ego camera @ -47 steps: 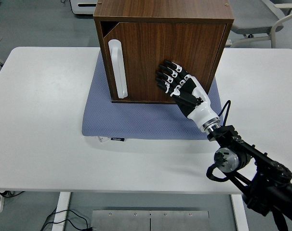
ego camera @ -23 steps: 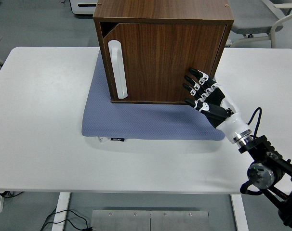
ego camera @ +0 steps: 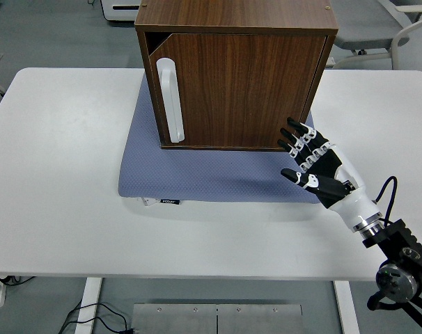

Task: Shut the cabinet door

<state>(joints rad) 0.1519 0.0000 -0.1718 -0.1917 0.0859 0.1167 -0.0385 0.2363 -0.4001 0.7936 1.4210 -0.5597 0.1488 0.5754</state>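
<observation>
Fingers of the right hand [ego camera: 310,156] are held spread and empty near the lower right corner of the cabinet door [ego camera: 232,90]. That door, with its white handle [ego camera: 170,101], is seen closed on the wooden cabinet [ego camera: 235,15], which is set on a blue mat [ego camera: 197,174].

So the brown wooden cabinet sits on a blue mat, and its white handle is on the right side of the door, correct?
Not quite. The cabinet does sit on the blue mat, but the head view shows the white handle on the left side of the door, not the right. The right hand is open near the cabinet's lower right corner.
</observation>
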